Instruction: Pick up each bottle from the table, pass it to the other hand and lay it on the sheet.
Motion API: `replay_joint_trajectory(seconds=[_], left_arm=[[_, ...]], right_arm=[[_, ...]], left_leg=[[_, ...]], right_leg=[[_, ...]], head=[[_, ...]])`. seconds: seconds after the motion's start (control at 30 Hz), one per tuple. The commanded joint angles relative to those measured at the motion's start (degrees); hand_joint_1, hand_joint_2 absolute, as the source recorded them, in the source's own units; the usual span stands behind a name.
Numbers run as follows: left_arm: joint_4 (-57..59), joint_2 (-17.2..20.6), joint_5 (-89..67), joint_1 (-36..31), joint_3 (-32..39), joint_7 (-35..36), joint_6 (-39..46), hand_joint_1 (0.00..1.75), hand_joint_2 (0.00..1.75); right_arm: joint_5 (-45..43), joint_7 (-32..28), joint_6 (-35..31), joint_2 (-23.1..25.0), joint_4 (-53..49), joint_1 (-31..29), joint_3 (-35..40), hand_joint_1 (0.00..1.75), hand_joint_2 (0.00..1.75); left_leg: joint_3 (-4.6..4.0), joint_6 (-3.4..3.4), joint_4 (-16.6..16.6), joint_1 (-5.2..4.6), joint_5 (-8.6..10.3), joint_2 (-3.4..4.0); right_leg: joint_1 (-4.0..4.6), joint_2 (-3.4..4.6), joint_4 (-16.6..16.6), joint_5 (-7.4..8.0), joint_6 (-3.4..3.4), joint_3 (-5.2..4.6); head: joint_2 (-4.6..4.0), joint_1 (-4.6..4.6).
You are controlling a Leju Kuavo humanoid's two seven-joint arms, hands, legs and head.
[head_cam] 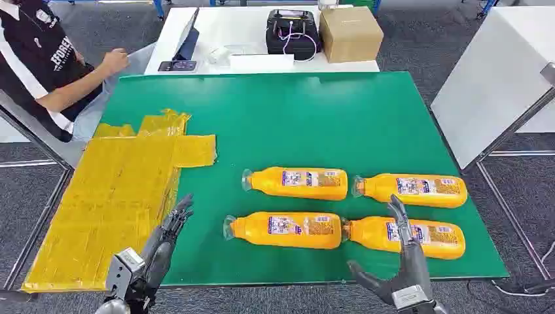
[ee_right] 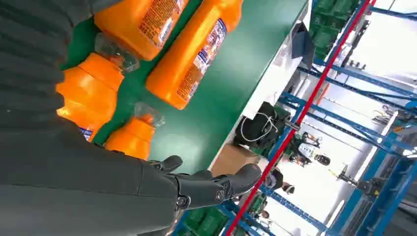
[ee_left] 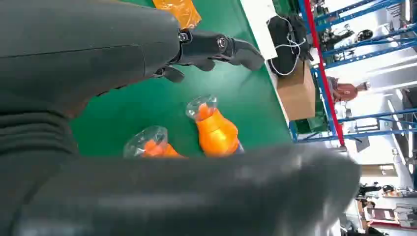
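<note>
Several orange bottles with clear caps lie on their sides on the green table (head_cam: pixel 314 118), in two rows: far left bottle (head_cam: pixel 298 183), far right bottle (head_cam: pixel 413 190), near left bottle (head_cam: pixel 288 229), near right bottle (head_cam: pixel 407 237). The yellow sheet (head_cam: pixel 111 196) covers the table's left side. My right hand (head_cam: pixel 400 261) hovers open over the near right bottle, fingers stretched and holding nothing. My left hand (head_cam: pixel 160 245) is open near the front edge, between the sheet and the near left bottle. Two capped bottle necks (ee_left: pixel 206 120) appear in the left wrist view, several bottles (ee_right: pixel 192 59) in the right wrist view.
A white table (head_cam: pixel 255 39) behind the green one holds a black case (head_cam: pixel 292 31), a cardboard box (head_cam: pixel 350 33) and a phone (head_cam: pixel 177 65). A person (head_cam: pixel 52 65) sits at the far left. A white panel (head_cam: pixel 491 85) stands at the right.
</note>
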Motion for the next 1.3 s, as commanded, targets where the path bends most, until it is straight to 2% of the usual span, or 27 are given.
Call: replay_joint_trajectory(seconds=[0.03, 0.07, 0.1, 0.17, 0.2, 0.23, 0.27, 0.3, 0.33, 0.37, 0.4, 0.43, 0.47, 0.5, 0.57, 0.6, 0.8, 0.83, 0.87, 0.9, 1.0, 1.07, 1.1, 1.27, 1.3], left_arm=[[0.59, -7.34, -0.92, -1.31, 6.23, -7.05, 7.16, 0.00, 0.00], [0.59, -7.34, -0.92, -1.31, 6.23, -7.05, 7.16, 0.00, 0.00], [1.91, -12.60, -3.12, -1.87, 6.35, -14.25, 13.71, 0.00, 0.00], [1.91, -12.60, -3.12, -1.87, 6.35, -14.25, 13.71, 0.00, 0.00], [1.91, -12.60, -3.12, -1.87, 6.35, -14.25, 13.71, 0.00, 1.75], [1.91, -12.60, -3.12, -1.87, 6.35, -14.25, 13.71, 0.00, 1.75], [2.20, -14.12, -4.54, -2.60, 5.50, -14.95, 14.62, 0.00, 1.75], [2.20, -14.12, -4.54, -2.60, 5.50, -14.95, 14.62, 0.00, 1.75], [2.20, -14.12, -4.54, -2.60, 5.50, -14.95, 14.62, 0.00, 1.75], [2.20, -14.12, -4.54, -2.60, 5.50, -14.95, 14.62, 0.00, 1.75], [2.20, -14.12, -4.54, -2.60, 5.50, -14.95, 14.62, 0.00, 1.75], [2.20, -14.12, -4.54, -2.60, 5.50, -14.95, 14.62, 0.00, 1.75], [2.20, -14.12, -4.54, -2.60, 5.50, -14.95, 14.62, 1.55, 1.75], [2.20, -14.12, -4.54, -2.60, 5.50, -14.95, 14.62, 1.75, 1.75], [2.37, -15.10, -5.43, -3.23, 4.48, -14.44, 15.53, 1.75, 1.75], [2.37, -15.10, -5.43, -3.23, 4.48, -14.44, 15.53, 1.75, 1.75], [2.44, -15.80, -6.00, -3.77, 3.49, -13.79, 16.32, 1.75, 1.75], [2.44, -15.80, -6.00, -3.77, 3.49, -13.79, 16.32, 1.75, 1.75], [2.44, -15.80, -6.00, -3.77, 3.49, -13.79, 16.32, 1.75, 1.75], [2.44, -15.80, -6.00, -3.77, 3.49, -13.79, 16.32, 1.75, 1.75], [2.44, -15.80, -6.00, -3.77, 3.49, -13.79, 16.32, 1.75, 1.75], [2.54, -16.29, -6.60, -4.22, 2.56, -13.15, 17.18, 1.75, 1.75], [2.54, -16.29, -6.60, -4.22, 2.56, -13.15, 17.18, 1.75, 1.75], [2.54, -16.29, -6.60, -4.22, 2.56, -13.15, 17.18, 1.75, 1.75], [2.65, -16.65, -7.07, -4.63, 1.70, -12.58, 18.02, 1.75, 1.75]], right_arm=[[-7.25, -4.91, 4.87, 6.48, 3.83, -3.13, -1.26, 0.00, 1.75], [-7.25, -4.91, 4.87, 6.48, 3.83, -3.13, -1.26, 0.00, 1.75], [-12.69, -5.12, 4.98, 10.18, 6.15, -5.24, -1.04, 0.00, 1.75], [-12.69, -5.12, 4.98, 10.18, 6.15, -5.24, -1.04, 0.00, 1.75], [-12.69, -5.12, 4.98, 10.18, 6.15, -5.24, -1.04, 0.00, 1.75], [-12.69, -5.12, 4.98, 10.18, 6.15, -5.24, -1.04, 0.00, 1.75], [-10.76, -5.29, 3.53, 11.83, 8.37, -7.24, 0.51, 0.00, 1.75], [-10.76, -5.29, 3.53, 11.83, 8.37, -7.24, 0.51, 0.00, 0.00], [-10.76, -5.29, 3.53, 11.83, 8.37, -7.24, 0.51, 0.00, 0.00], [-10.76, -5.29, 3.53, 11.83, 8.37, -7.24, 0.51, 0.00, 1.75], [-10.76, -5.29, 3.53, 11.83, 8.37, -7.24, 0.51, 0.00, 1.75], [-10.76, -5.29, 3.53, 11.83, 8.37, -7.24, 0.51, 0.17, 1.75], [-10.76, -5.29, 3.53, 11.83, 8.37, -7.24, 0.51, 1.69, 1.75], [-10.76, -5.29, 3.53, 11.83, 8.37, -7.24, 0.51, 1.75, 1.75], [-9.35, -5.38, 1.86, 13.05, 10.51, -9.03, 2.07, 1.75, 1.75], [-9.35, -5.38, 1.86, 13.05, 10.51, -9.03, 2.07, 1.75, 1.75], [-8.29, -5.69, 0.10, 13.94, 12.53, -10.60, 3.53, 1.75, 1.75], [-8.29, -5.69, 0.10, 13.94, 12.53, -10.60, 3.53, 1.75, 1.75], [-8.29, -5.69, 0.10, 13.94, 12.53, -10.60, 3.53, 1.75, 1.75], [-8.29, -5.69, 0.10, 13.94, 12.53, -10.60, 3.53, 1.75, 1.75], [-8.29, -5.69, 0.10, 13.94, 12.53, -10.60, 3.53, 1.75, 1.75], [-7.64, -5.86, -1.58, 14.58, 14.35, -11.96, 4.79, 1.75, 1.75], [-7.64, -5.86, -1.58, 14.58, 14.35, -11.96, 4.79, 1.75, 1.75], [-7.64, -5.86, -1.58, 14.58, 14.35, -11.96, 4.79, 1.75, 1.75], [-7.28, -5.93, -3.03, 15.02, 15.85, -13.07, 5.84, 1.75, 1.75]], left_leg=[[0.30, -0.04, -0.08, 0.07, -0.10, 0.10], [0.43, -0.06, -0.10, 0.11, -0.14, 0.14], [0.16, -0.02, -0.05, 0.02, -0.04, 0.06], [0.23, -0.03, -0.06, 0.05, -0.07, 0.08], [0.17, -0.02, -0.05, 0.03, -0.05, 0.06], [0.28, -0.04, -0.07, 0.06, -0.09, 0.09], [0.19, -0.03, -0.06, 0.04, -0.05, 0.06], [0.19, -0.03, -0.06, 0.04, -0.05, 0.06], [0.48, -0.06, -0.11, 0.13, -0.16, 0.15], [0.22, -0.03, -0.07, 0.04, -0.06, 0.07], [0.37, -0.05, -0.09, 0.09, -0.12, 0.12], [0.30, -0.04, -0.08, 0.06, -0.09, 0.10], [0.27, -0.04, -0.07, 0.05, -0.08, 0.08], [0.16, -0.02, -0.05, 0.03, -0.05, 0.06], [0.46, -0.06, -0.10, 0.11, -0.15, 0.13], [0.15, -0.02, -0.05, 0.02, -0.04, 0.06], [0.16, -0.02, -0.05, 0.03, -0.04, 0.06], [0.49, -0.06, -0.11, 0.13, -0.16, 0.15], [0.21, -0.03, -0.06, 0.04, -0.06, 0.08], [0.40, -0.05, -0.10, 0.10, -0.13, 0.13], [0.15, -0.02, -0.05, 0.02, -0.04, 0.06], [0.44, -0.06, -0.11, 0.11, -0.14, 0.14], [0.14, -0.02, -0.05, 0.02, -0.03, 0.05], [0.38, -0.05, -0.09, 0.10, -0.12, 0.13], [0.72, -0.08, -0.18, 0.20, -0.23, 0.24]], right_leg=[[0.09, 0.00, -0.17, -0.05, -0.05, 0.35], [0.14, 0.01, -0.24, -0.08, -0.07, 0.50], [0.03, 0.00, -0.09, -0.03, -0.03, 0.18], [0.06, 0.00, -0.13, -0.04, -0.04, 0.27], [0.04, 0.00, -0.10, -0.03, -0.03, 0.19], [0.08, 0.00, -0.16, -0.05, -0.05, 0.33], [0.05, -0.01, -0.11, -0.03, -0.03, 0.22], [0.05, -0.01, -0.11, -0.03, -0.03, 0.22], [0.16, 0.00, -0.27, -0.09, -0.07, 0.57], [0.05, 0.00, -0.12, -0.04, -0.04, 0.25], [0.12, 0.00, -0.21, -0.07, -0.06, 0.43], [0.08, 0.00, -0.16, -0.06, -0.05, 0.34], [0.07, 0.00, -0.14, -0.05, -0.04, 0.31], [0.04, 0.00, -0.09, -0.03, -0.03, 0.18], [0.14, 0.00, -0.24, -0.09, -0.07, 0.54], [0.03, 0.00, -0.09, -0.02, -0.03, 0.18], [0.04, 0.00, -0.09, -0.03, -0.03, 0.19], [0.16, 0.01, -0.27, -0.09, -0.08, 0.58], [0.06, 0.00, -0.12, -0.04, -0.03, 0.25], [0.12, 0.01, -0.22, -0.07, -0.06, 0.47], [0.03, 0.00, -0.09, -0.03, -0.03, 0.18], [0.13, 0.01, -0.24, -0.08, -0.07, 0.52], [0.03, 0.00, -0.08, -0.02, -0.02, 0.16], [0.12, 0.01, -0.21, -0.06, -0.06, 0.44], [0.24, 0.03, -0.42, -0.12, -0.11, 0.85]], head=[[0.00, 0.00], [0.00, 0.00], [0.00, 0.00], [0.00, 0.00], [0.00, 0.00], [0.00, 0.00], [0.00, 0.00], [0.00, 0.00], [0.00, 0.00], [0.00, 0.00], [0.00, 0.00], [0.00, 0.00], [0.00, 0.00], [0.00, 0.00], [0.00, 0.00], [0.00, 0.00], [0.00, 0.00], [0.00, 0.00], [0.00, 0.00], [0.00, 0.00], [0.00, 0.00], [0.00, 0.00], [0.00, 0.00], [0.00, 0.00], [0.00, 0.00]])
